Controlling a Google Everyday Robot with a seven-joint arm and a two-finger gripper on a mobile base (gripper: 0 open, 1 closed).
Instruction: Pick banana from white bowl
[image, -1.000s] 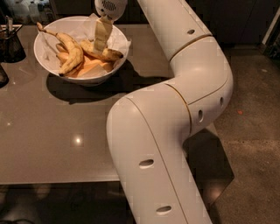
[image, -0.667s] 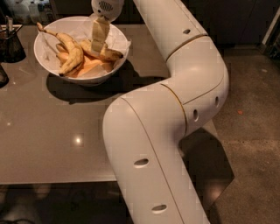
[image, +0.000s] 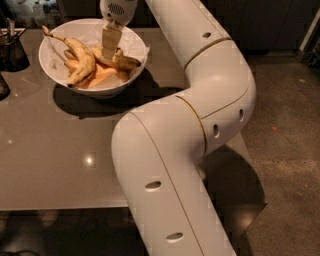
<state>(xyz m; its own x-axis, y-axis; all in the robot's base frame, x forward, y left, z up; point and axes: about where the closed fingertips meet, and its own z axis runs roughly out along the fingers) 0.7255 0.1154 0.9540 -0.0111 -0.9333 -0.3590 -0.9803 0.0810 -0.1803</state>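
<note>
Grey-brown glossy counter (image: 60, 150) fills the left of your view, with dark floor to the right. At its back edge stands the large round white bowl (image: 105, 91). The ripe, fairly straight yellow banana with brown speckles (image: 125, 62) lies in the bowl's right half, its dark tip toward the rim. A strongly curved, long-stemmed banana (image: 82, 60) lies to its left, and pale orange-yellow pieces (image: 102, 75) sit between and below them.

Your gripper (image: 110, 47) hangs down above the bowl, still clear of the bananas. It is not closed on anything, but you cannot tell whether it is spread wide.

Expect the fruit to be light but soft and easily bruised, with a smooth skin that could slip. Take it across its thick middle with modest pressure, clear of the curved banana.

Compared with a second ago, the gripper sits slightly lower above the bowl and the big white arm (image: 200, 110) has swung a little leftward. The bowl and fruit look unmoved.
</note>
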